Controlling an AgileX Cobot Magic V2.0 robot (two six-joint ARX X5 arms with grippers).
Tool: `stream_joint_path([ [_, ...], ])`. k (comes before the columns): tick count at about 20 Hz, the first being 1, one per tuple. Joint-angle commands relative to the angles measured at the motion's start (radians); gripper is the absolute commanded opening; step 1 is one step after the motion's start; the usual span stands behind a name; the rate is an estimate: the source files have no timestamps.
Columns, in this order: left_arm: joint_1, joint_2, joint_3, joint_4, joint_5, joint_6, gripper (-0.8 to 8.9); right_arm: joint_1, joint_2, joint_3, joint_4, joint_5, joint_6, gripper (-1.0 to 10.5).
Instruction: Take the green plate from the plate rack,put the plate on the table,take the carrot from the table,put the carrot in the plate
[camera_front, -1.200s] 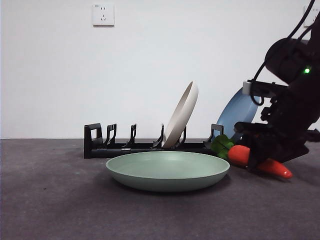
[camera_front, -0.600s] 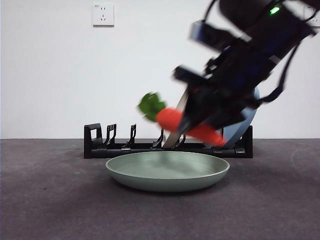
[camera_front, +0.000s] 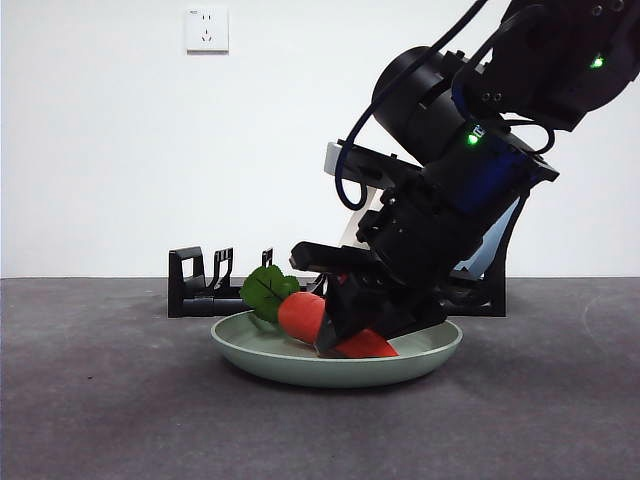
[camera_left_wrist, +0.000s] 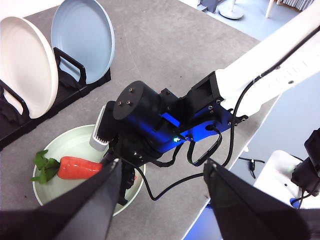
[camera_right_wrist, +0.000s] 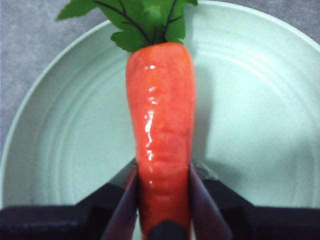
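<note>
Now one carrot (camera_right_wrist: 161, 135) lies low inside the single green plate (camera_front: 250, 350) on the table (camera_front: 100, 400), pinched at its thin end by the right gripper (camera_right_wrist: 162, 200). Two more plates, cream plate (camera_left_wrist: 25, 65) and blue plate (camera_left_wrist: 82, 37), stand in the plate rack (camera_front: 200, 285). High above, the left gripper (camera_left_wrist: 160, 192) hangs with jaws apart, holding nothing.

The carrot (camera_right_wrist: 161, 135) fills the middle of the right wrist view, glossy orange-red, its dark green leaves (camera_right_wrist: 145, 17) at the far, thick end. The right gripper (camera_right_wrist: 162, 200) clamps the narrow end, one black jaw pressed against each side. Beneath lies the green plate (camera_right_wrist: 260, 135), its ringed floor and raised rim showing all round the carrot. Grey table (camera_right_wrist: 30, 45) shows beyond the rim.
</note>
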Motion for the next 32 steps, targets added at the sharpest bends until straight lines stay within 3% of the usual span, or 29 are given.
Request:
stream_joint_path([
  [1, -0.004, 0.000, 0.001, -0.008, -0.001, -0.010, 2.84, 0.002, 0.018, -0.007, -0.013, 0.001, 0.006, 4.5],
  [2, -0.004, 0.000, 0.001, -0.012, -0.001, -0.010, 2.84, 0.002, 0.013, -0.007, -0.013, 0.002, 0.006, 5.4],
  [8, -0.004, 0.000, 0.001, -0.023, -0.002, -0.009, 2.84, 0.002, -0.167, -0.007, -0.094, 0.005, 0.006, 5.4],
  [12, -0.004, 0.000, 0.001, -0.024, -0.001, -0.006, 2.84, 0.003, -0.423, -0.007, -0.335, -0.003, 0.006, 5.4],
  [19, -0.004, 0.000, 0.001, -0.068, -0.001, -0.006, 2.83, 0.011, -0.881, -0.007, -0.898, -0.031, 0.007, 5.3],
  [21, -0.004, 0.000, 0.001, -0.089, 0.000, -0.006, 2.83, 0.011, -0.977, -0.007, -0.995, -0.080, 0.024, 5.3],
  [24, -0.004, 0.000, 0.001, -0.127, 0.001, -0.006, 2.76, 0.011, -1.077, -0.007, -1.077, -0.090, 0.050, 5.3],
  [25, -0.004, 0.000, 0.001, -0.145, 0.001, -0.006, 2.27, 0.011, -1.101, -0.007, -1.093, -0.090, 0.060, 4.7],
  [27, -0.004, 0.000, 0.001, -0.176, 0.001, -0.006, 0.24, 0.011, -1.123, -0.007, -1.116, -0.090, 0.060, 2.2],
  [28, -0.004, 0.000, 0.001, -0.183, 0.001, -0.006, -0.21, 0.011, -1.125, -0.007, -1.121, -0.090, 0.060, 1.3],
  [30, -0.004, 0.000, 0.001, -0.195, 0.001, -0.006, -0.09, 0.011, -1.127, -0.007, -1.126, -0.090, 0.059, -0.2],
  [32, -0.004, 0.000, 0.001, -0.201, 0.001, -0.006, -0.09, 0.011, -1.127, -0.007, -1.130, -0.090, 0.059, -0.1],
])
